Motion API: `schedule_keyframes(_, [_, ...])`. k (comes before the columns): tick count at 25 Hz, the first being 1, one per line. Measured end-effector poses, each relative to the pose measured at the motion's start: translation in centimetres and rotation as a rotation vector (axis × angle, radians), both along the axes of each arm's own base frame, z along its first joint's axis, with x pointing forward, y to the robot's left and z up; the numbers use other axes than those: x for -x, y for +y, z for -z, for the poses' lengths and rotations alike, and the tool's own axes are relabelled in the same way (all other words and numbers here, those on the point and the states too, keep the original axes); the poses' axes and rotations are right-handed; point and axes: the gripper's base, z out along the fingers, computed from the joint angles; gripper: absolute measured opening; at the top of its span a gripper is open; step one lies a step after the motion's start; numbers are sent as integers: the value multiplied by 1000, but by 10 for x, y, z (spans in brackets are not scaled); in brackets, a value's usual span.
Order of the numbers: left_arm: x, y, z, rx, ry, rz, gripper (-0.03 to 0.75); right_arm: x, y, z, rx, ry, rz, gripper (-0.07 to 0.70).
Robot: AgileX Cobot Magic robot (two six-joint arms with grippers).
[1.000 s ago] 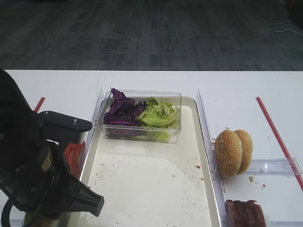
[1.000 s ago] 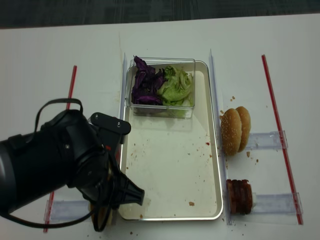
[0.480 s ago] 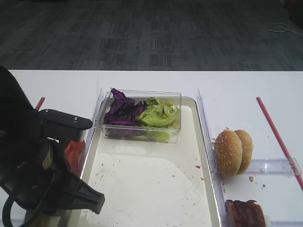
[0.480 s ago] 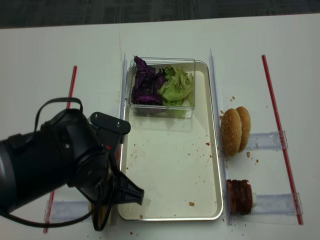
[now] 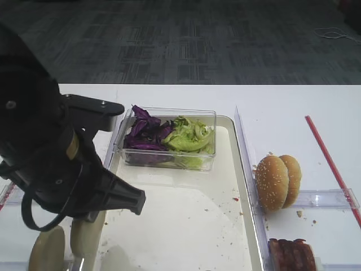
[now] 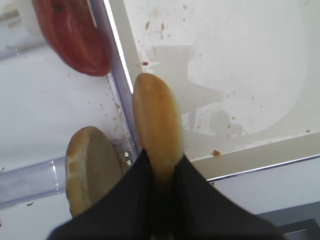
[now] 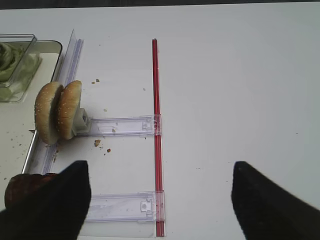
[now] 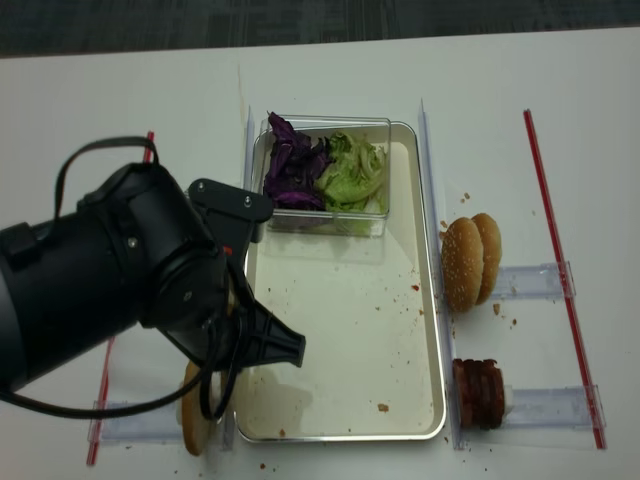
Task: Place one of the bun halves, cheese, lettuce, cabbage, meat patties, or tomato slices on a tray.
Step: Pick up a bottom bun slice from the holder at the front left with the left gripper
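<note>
My left gripper (image 6: 159,160) is shut on a bun half (image 6: 155,120), held edge-on over the left rim of the tray (image 6: 250,155). That bun half (image 5: 87,234) hangs under the black left arm (image 8: 130,290). The other bun half (image 6: 92,167) stands in a clear holder beside it. A tomato slice (image 6: 75,40) lies left of the rim. Cabbage (image 8: 290,165) and lettuce (image 8: 355,175) fill a clear box at the tray's far end. Meat patties (image 8: 478,393) sit right of the tray. Cheese is out of view. My right gripper (image 7: 160,200) is open over bare table.
Two sesame-seeded bun halves (image 8: 470,260) stand on edge in a clear holder right of the tray. A red strip (image 7: 156,125) runs along the right side of the table, with clear plastic rails (image 7: 120,125) beside it. Crumbs fleck the tray floor (image 8: 340,320).
The left jaws closed on the bun half. The left arm then rose and shifted away from the front edge toward the tray, lifting the bun half out of its holder.
</note>
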Motion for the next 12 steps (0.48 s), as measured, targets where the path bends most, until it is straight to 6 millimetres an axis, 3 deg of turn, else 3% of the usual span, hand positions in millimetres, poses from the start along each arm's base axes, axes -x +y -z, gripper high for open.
schedule_keyframes(5, [-5, -3, -12, 9, -35, 7, 62, 0, 0, 0, 0, 0, 0, 608])
schedule_keyframes(12, [-11, 3, -13, 2, -38, -22, 60, 0, 0, 0, 0, 0, 0, 608])
